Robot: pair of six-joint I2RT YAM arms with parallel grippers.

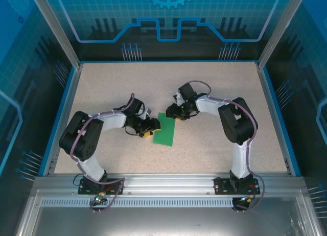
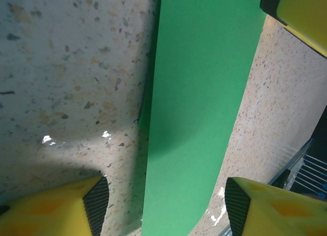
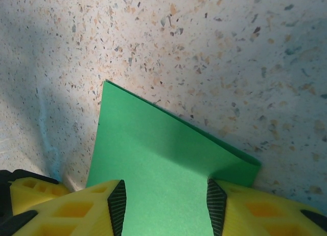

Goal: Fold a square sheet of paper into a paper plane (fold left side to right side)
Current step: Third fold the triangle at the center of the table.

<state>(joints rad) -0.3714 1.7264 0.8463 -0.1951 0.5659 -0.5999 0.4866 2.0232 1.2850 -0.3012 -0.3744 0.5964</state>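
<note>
The square sheet of paper [image 1: 165,130] is bright green and lies mid-table as a narrow folded rectangle, not a plane shape. My left gripper [image 1: 152,126] is low at its left edge. In the left wrist view the paper [image 2: 196,108] runs as a straight strip between the open fingers [image 2: 96,208], touching neither pad. My right gripper [image 1: 175,113] is at the sheet's far end. There its pads [image 3: 216,205] stand apart over the paper [image 3: 158,159], whose doubled edge shows a fold at the right. Both grippers [image 2: 166,208] [image 3: 166,205] are open.
The speckled table [image 1: 214,88] is walled by blue rails and clear panels. A yellow finger of the right gripper [image 2: 301,11] shows at the top right of the left wrist view. The metal base rail [image 1: 163,187] runs along the near edge.
</note>
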